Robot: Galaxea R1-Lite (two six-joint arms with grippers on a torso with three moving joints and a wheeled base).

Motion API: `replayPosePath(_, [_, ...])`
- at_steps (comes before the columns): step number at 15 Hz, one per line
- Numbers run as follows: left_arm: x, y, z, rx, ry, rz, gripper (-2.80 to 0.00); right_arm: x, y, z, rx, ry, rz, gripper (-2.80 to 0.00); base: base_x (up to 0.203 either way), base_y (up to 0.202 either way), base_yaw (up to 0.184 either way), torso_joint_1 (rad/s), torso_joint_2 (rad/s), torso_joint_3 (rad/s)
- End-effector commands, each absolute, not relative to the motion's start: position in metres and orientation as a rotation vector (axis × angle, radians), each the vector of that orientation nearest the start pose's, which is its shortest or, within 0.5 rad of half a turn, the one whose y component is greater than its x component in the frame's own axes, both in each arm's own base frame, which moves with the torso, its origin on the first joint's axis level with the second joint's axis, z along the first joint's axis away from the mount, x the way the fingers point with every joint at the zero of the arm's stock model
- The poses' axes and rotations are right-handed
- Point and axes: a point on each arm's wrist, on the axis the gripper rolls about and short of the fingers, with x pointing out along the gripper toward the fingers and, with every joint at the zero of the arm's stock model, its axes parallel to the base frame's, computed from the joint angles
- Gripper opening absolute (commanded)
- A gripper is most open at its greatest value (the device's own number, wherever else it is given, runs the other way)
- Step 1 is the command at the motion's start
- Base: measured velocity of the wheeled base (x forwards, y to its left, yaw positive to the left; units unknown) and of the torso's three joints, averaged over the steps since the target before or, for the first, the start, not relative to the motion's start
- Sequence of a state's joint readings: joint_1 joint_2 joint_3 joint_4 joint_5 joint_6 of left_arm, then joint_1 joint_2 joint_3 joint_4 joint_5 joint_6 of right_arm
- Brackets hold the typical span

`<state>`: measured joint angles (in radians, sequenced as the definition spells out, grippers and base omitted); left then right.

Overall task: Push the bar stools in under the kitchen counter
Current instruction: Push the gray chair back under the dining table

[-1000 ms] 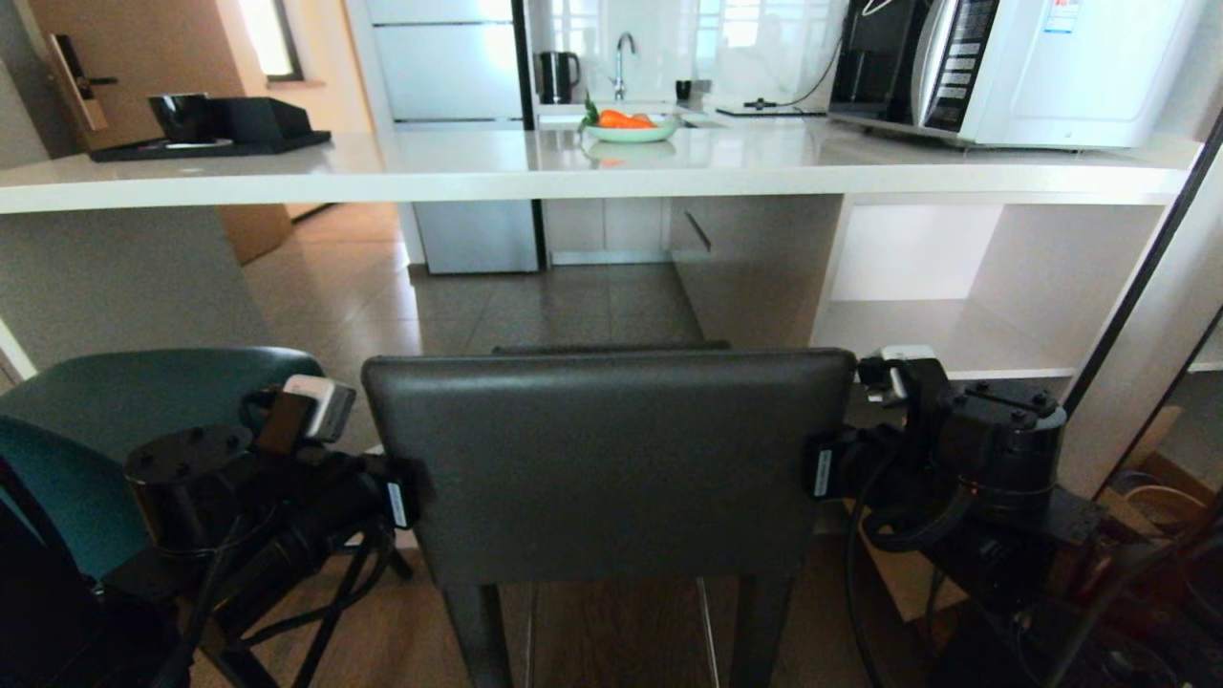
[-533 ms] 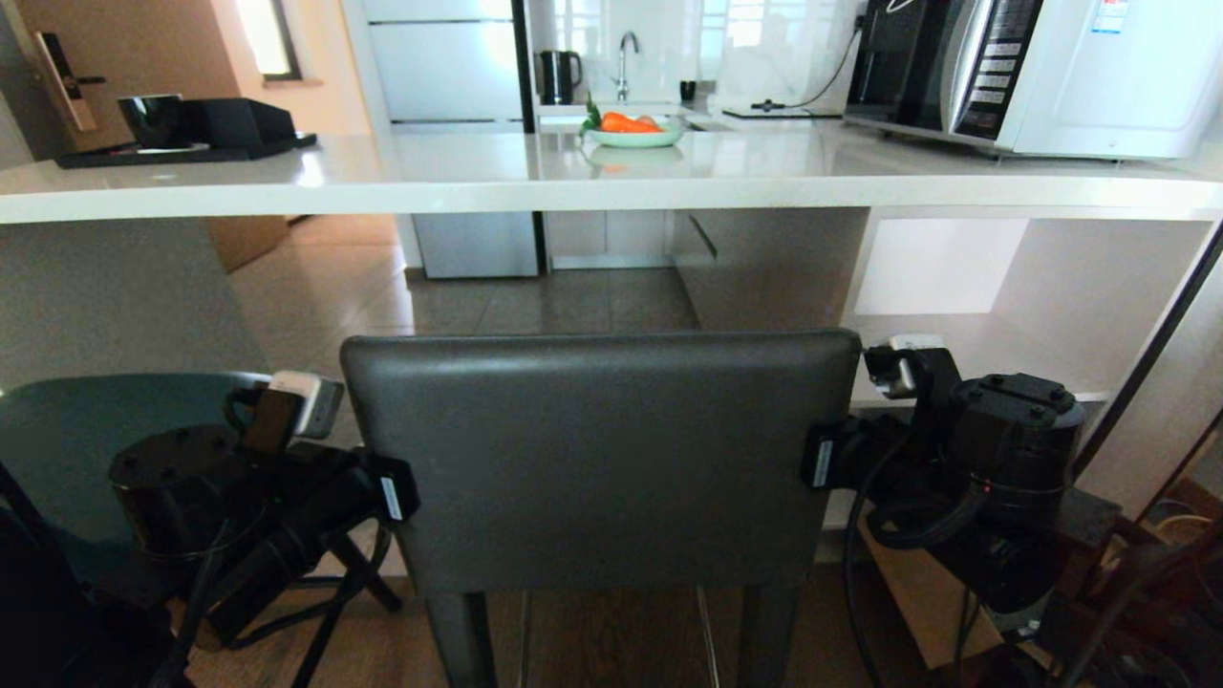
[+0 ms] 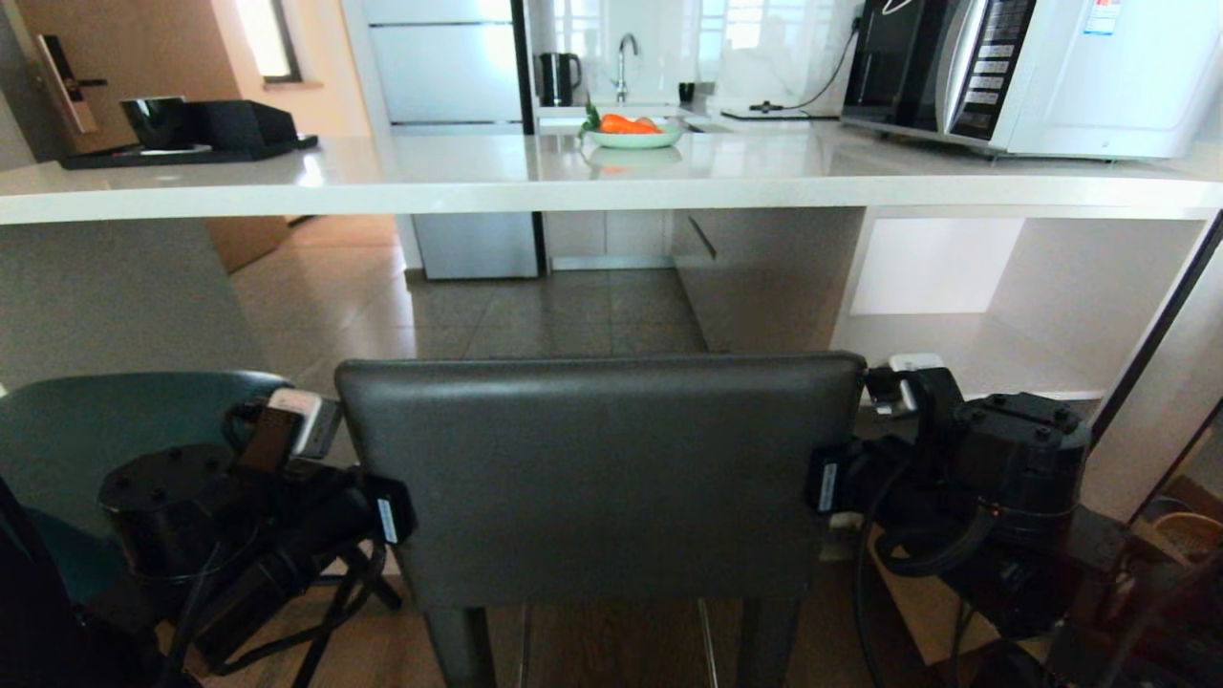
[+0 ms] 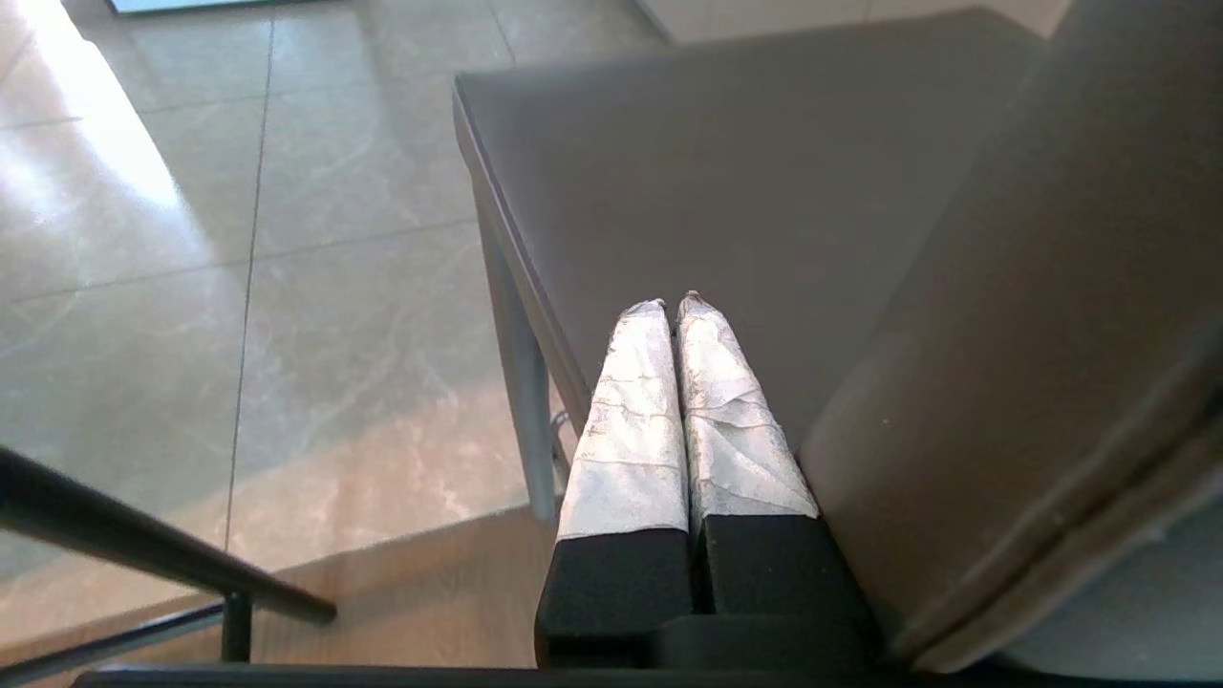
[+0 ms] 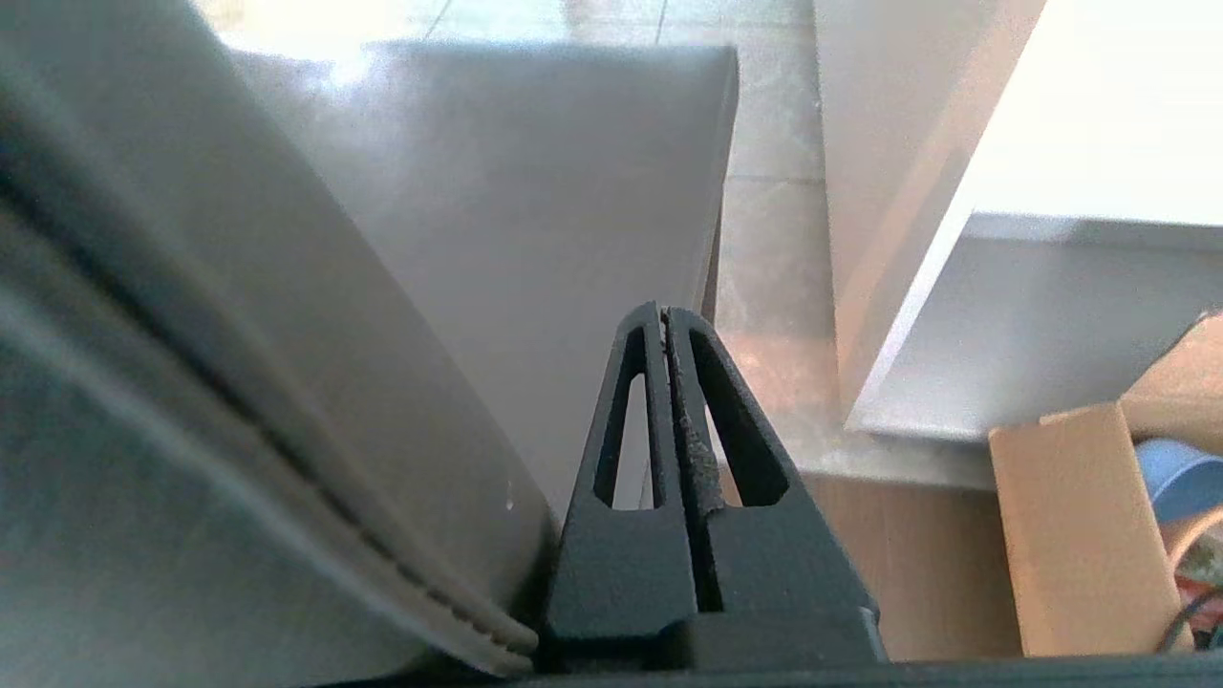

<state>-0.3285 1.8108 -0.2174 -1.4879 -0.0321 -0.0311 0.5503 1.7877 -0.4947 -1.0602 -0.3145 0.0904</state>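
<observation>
The left pincer point(image 4: 676, 306), its two foil-wrapped fingers pressed together with nothing between them, lies along the left edge of the dark grey leather bar stool with the rectangular back point(image 3: 602, 473), beside the backrest and over the seat. The right pincer point(image 5: 665, 313), black and likewise closed and empty, lies along the stool's right edge, just beside the backrest. In the head view both arms flank the backrest, one at each side.

This grey stool stands facing the long glossy white stone tabletop point(image 3: 535, 177); its seat reaches toward the open gap beneath the slab, while the backrest is on the near side of the edge. The teal padded stool with a rounded back point(image 3: 86, 430) stands to its left, behind the left arm, near the grey slab side panel point(image 3: 105, 296).

On the tabletop sit a white microwave point(image 3: 1051, 72), a pale bowl of orange carrots point(image 3: 632, 132) and a black tray with a dark cup point(image 3: 182, 134). White open shelves point(image 3: 1003, 296) fill the space under the right end. A brown cardboard box point(image 5: 1080, 535) stands on the wooden floor beside the right pincer.
</observation>
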Motion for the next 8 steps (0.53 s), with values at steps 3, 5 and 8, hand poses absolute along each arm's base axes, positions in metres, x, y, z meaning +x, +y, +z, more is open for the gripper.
replayPosePath(3, [0.194, -0.087, 0.099, -0.001, 0.152, -0.444, -2.80, 0.249, 0.128, 0.112, -0.025, 0.260, 0.176, -2.80, 0.000, 0.000, 0.000, 0.000, 0.00, 0.000])
replayPosePath(5, [0.185, -0.093, 0.098, 0.003, 0.156, -0.428, -2.80, 0.257, 0.124, 0.106, -0.041, 0.277, 0.153, -2.80, 0.000, 0.000, 0.000, 0.000, 0.00, 0.000])
replayPosePath(8, [0.180, -0.099, 0.096, -0.001, 0.172, -0.450, -2.80, 0.274, 0.127, 0.102, -0.075, 0.269, 0.144, -2.80, 0.000, 0.000, 0.000, 0.000, 0.00, 0.000])
